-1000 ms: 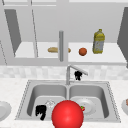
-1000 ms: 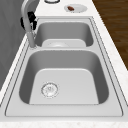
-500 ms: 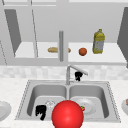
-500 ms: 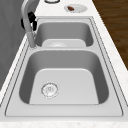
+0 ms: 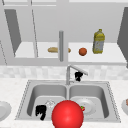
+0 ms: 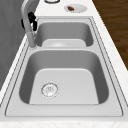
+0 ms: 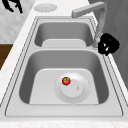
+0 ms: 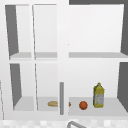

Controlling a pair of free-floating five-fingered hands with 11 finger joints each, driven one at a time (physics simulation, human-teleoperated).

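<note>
Right hand [image 5: 78,76] curled at faucet [image 5: 68,74] base, grip uncertain; left hand [image 5: 41,111] hanging by sink [image 5: 25,100] front edge. Tomato [image 7: 66,80] on plate [image 7: 82,93] from right.

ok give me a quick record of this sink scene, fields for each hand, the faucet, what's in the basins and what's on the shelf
right hand: behind the faucet, by its base; fingers curled, holding nothing
left hand: in the air at the sink's front left, fingers hanging down
faucet: spout swung over the right basin
right basin: white plate with a small tomato on it
left basin: bare, drain in the floor
shelf: yellow bottle, orange fruit, bread roll
foreground: big red ball
</note>
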